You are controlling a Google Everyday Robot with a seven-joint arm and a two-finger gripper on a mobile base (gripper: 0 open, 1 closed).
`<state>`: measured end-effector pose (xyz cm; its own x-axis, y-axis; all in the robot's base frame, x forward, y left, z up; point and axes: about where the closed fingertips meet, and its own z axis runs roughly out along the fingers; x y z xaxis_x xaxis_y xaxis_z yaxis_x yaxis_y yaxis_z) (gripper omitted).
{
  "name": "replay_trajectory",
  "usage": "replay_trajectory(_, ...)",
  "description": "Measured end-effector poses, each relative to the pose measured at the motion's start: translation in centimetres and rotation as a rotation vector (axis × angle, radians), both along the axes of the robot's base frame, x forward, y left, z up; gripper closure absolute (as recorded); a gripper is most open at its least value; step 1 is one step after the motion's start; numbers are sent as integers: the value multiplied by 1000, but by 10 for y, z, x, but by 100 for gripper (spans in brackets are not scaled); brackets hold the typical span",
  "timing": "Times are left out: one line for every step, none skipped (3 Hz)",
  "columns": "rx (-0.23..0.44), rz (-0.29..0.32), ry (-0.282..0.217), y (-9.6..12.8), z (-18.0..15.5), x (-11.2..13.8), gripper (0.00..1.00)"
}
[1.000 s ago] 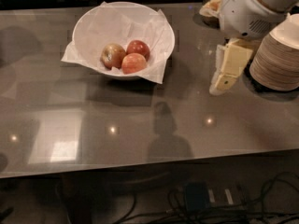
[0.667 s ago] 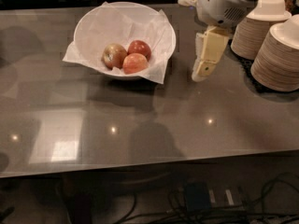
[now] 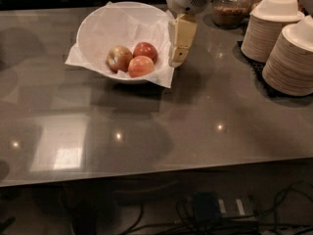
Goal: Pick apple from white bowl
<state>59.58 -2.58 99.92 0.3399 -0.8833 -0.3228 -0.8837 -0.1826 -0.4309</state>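
The white bowl (image 3: 98, 23), lined with crumpled white paper, sits at the back left of the grey table. Three apples lie in it. The dark red apple (image 3: 145, 50) is at the back right, the yellow-green-and-red one (image 3: 119, 58) at the left, and the orange-pink one (image 3: 141, 66) in front. My gripper (image 3: 178, 53) hangs from the white arm just right of the bowl's rim, above the paper's edge, a short way right of the dark red apple. Its cream fingers (image 3: 181, 38) point down.
Two tall stacks of beige disposable bowls (image 3: 288, 53) stand at the back right on a dark mat. A glass jar (image 3: 230, 6) stands behind the arm. Cables and a power strip (image 3: 215, 209) lie on the floor below the table's front edge.
My gripper has moved left across the table, from beside the bowl stacks to the white bowl's right rim. The apples and bowl have not moved.
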Motion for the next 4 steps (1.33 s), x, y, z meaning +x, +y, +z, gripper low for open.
replay_trajectory(0, 0, 0, 0, 0, 0, 0)
replay_trajectory(4, 11, -29, 0, -3, 9, 0)
replay_trajectory(5, 42, -77, 1, -7, 33, 0)
replay_trajectory(-8, 117, -122, 8, -14, 66, 0)
